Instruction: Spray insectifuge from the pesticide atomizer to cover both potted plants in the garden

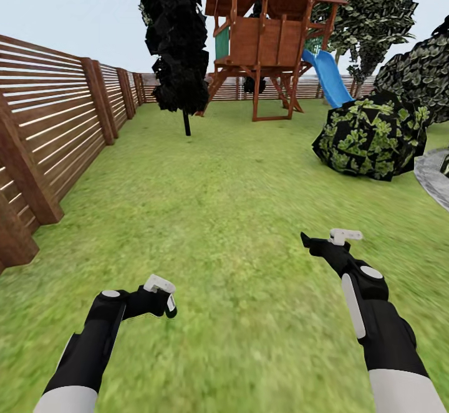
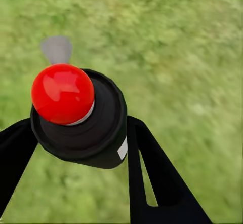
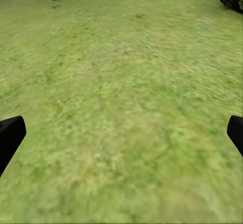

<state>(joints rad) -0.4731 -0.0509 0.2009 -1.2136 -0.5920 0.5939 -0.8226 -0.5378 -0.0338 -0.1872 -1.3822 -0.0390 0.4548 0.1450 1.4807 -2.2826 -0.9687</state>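
Observation:
My left gripper (image 1: 163, 304) is shut on the pesticide atomizer (image 2: 86, 127), a dark bottle seen end-on in the left wrist view, with a red ball-shaped top and a grey nozzle. Its black fingers (image 2: 152, 173) press against the bottle's sides above blurred grass. In the head view the atomizer (image 1: 168, 306) is only a dark stub at the hand. My right gripper (image 1: 312, 242) hangs open over the lawn (image 1: 224, 213), its fingertips (image 3: 10, 133) far apart with nothing between them. The potted plants are out of view.
A brown slatted fence (image 1: 56, 126) runs along the left. Ahead stand a dark tree (image 1: 178, 39) and a wooden playhouse (image 1: 268, 33) with a blue slide (image 1: 327, 80). A leafy bush (image 1: 374, 132) and a grey paved edge (image 1: 433, 176) lie at the right.

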